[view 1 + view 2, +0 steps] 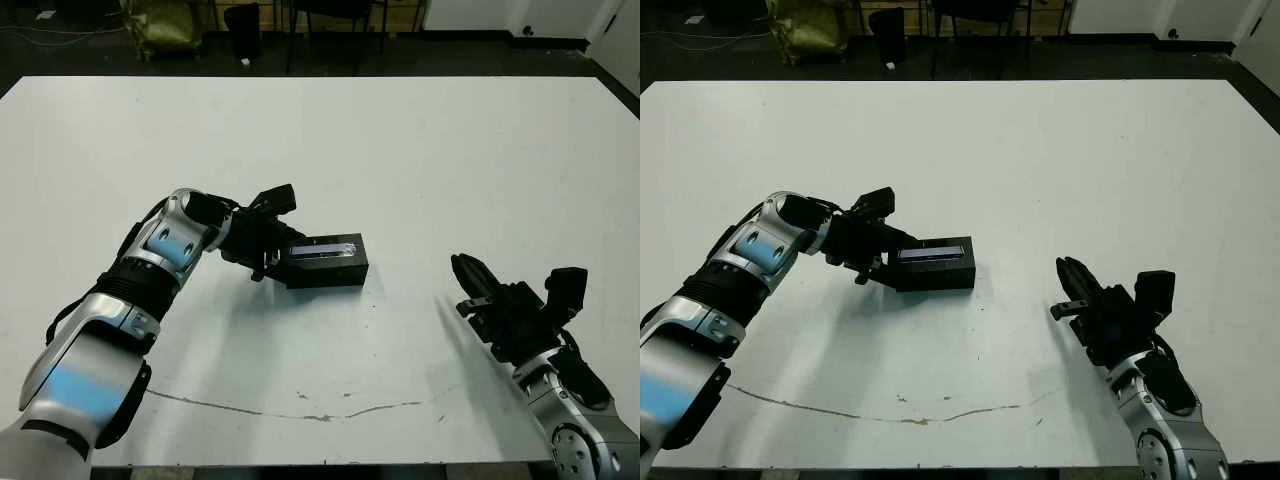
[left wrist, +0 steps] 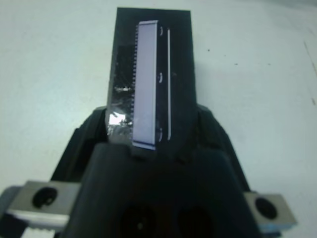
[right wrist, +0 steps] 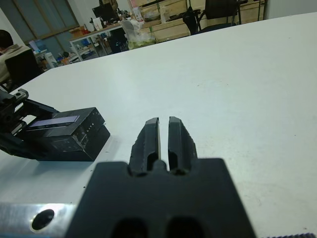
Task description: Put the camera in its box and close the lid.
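The black box (image 1: pixel 330 270) lies a little left of the table's centre with the lid (image 1: pixel 325 247) flat on top, its pale strip (image 2: pixel 146 79) facing up. The camera is hidden. My left gripper (image 1: pixel 268 240) is at the box's left end, one finger on each side, shut on that end. My right gripper (image 1: pixel 468 276) hovers low over the table well to the right of the box, shut with nothing between its fingers (image 3: pixel 151 134). The right wrist view shows the closed box (image 3: pixel 69 134) off to one side.
The white table (image 1: pixel 420 150) has bare surface behind and to the right of the box. A thin dark crack (image 1: pixel 300 412) runs along near the front edge. Chairs, desks and a seated person (image 3: pixel 12 49) are beyond the far edge.
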Available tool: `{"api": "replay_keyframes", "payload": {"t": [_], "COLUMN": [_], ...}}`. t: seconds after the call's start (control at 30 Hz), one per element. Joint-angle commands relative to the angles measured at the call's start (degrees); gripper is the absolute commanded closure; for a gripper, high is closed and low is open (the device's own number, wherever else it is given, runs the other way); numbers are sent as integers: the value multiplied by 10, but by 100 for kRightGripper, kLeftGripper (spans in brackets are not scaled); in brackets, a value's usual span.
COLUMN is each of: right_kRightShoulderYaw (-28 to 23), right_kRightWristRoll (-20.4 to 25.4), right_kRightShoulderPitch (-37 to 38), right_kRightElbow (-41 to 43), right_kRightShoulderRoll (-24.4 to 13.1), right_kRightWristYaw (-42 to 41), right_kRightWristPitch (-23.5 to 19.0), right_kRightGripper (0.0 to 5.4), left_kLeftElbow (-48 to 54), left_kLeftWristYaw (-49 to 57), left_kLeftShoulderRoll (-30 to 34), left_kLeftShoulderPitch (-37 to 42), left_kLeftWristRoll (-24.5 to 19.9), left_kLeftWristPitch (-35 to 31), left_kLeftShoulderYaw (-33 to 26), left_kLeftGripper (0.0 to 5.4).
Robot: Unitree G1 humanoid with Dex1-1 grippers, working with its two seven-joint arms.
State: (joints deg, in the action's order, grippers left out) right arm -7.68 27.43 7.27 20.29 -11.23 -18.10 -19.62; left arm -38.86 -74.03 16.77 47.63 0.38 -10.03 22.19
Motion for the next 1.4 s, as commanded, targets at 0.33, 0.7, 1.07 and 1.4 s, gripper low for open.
{"api": "replay_keyframes", "payload": {"t": [0.33,0.7,1.07,1.4], "right_kRightShoulderYaw": [2,1,0,2], "right_kRightWristRoll": [-11,-12,-9,-12], "right_kRightShoulderPitch": [9,8,8,10], "right_kRightElbow": [22,12,5,6], "right_kRightShoulderRoll": [-3,-2,-2,-1], "right_kRightWristYaw": [23,16,14,12], "right_kRightWristPitch": [-19,-12,-4,0], "right_kRightGripper": [540,540,540,540], "left_kLeftElbow": [-29,-66,-109,-130], "left_kLeftWristYaw": [2,2,10,-12], "left_kLeftShoulderRoll": [-16,-37,-30,-16], "left_kLeftShoulderPitch": [-3,-7,-5,8], "left_kLeftWristRoll": [23,22,35,43], "left_kLeftWristPitch": [4,7,28,-3], "left_kLeftShoulderYaw": [17,13,12,18], "left_kLeftGripper": [282,282,282,282]}}
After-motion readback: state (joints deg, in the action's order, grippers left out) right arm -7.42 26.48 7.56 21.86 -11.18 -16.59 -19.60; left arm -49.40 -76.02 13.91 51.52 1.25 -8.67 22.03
